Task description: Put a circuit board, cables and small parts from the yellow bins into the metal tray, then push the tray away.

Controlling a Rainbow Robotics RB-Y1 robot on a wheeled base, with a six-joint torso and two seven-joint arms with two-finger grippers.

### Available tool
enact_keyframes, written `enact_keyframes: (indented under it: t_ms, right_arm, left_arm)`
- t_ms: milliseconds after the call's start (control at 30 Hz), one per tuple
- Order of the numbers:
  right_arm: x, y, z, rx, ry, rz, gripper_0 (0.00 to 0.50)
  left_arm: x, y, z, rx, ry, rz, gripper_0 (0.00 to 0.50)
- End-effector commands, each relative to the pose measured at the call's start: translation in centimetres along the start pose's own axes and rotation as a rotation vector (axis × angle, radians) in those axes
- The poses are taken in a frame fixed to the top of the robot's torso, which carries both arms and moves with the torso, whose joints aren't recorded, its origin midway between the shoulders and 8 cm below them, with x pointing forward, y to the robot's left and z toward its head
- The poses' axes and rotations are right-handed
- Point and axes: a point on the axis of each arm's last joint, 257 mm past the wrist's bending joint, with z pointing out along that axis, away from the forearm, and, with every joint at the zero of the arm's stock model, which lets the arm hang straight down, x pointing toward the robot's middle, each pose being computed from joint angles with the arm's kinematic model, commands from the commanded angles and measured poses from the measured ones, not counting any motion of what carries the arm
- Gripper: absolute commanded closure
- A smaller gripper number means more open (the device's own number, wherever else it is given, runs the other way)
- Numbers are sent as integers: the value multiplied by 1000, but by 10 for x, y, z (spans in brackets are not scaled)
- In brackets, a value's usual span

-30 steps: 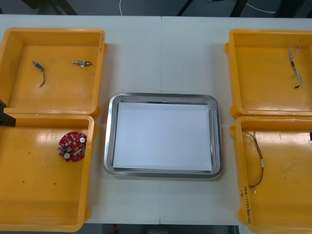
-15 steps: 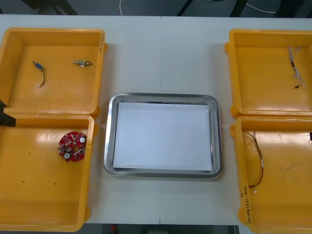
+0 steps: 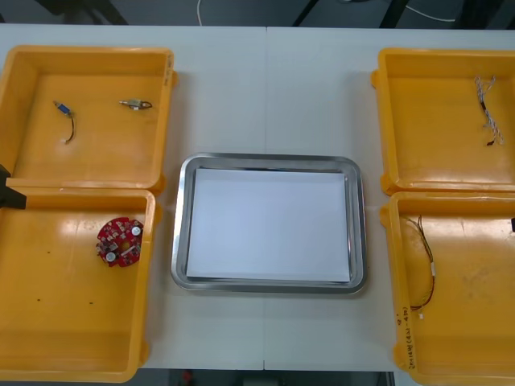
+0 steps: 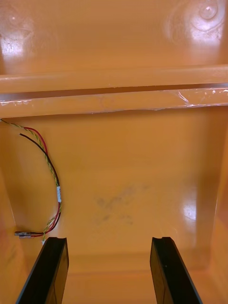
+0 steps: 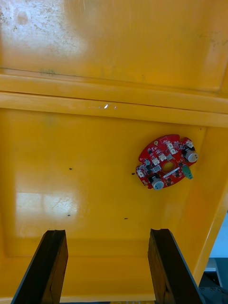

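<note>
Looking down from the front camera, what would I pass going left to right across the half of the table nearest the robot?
Near-left yellow bin → red circuit board lying in it → metal tray → red and yellow cable, lying in the near-right yellow bin.

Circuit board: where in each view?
Front view: circuit board in the near left bin, toward the metal tray.
Left wrist view: circuit board ahead of the open left gripper.
Right wrist view: near right bin, red and yellow cable instead.
Shared landmark, front and left wrist: rim between the two left bins.
</note>
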Motion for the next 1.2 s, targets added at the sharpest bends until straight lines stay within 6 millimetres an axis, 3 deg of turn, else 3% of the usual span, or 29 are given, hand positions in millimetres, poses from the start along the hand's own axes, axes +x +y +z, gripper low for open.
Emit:
enact_keyframes:
  t_ms: [33, 1200]
  right_arm:
    - [-5, -16, -15, 52, -26, -34, 0]
    - [-5, -16, -15, 52, -26, -34, 0]
  left_arm:
    - [-7, 9, -14, -36, -32, 95, 0]
    - [-7, 9, -14, -36, -32, 95, 0]
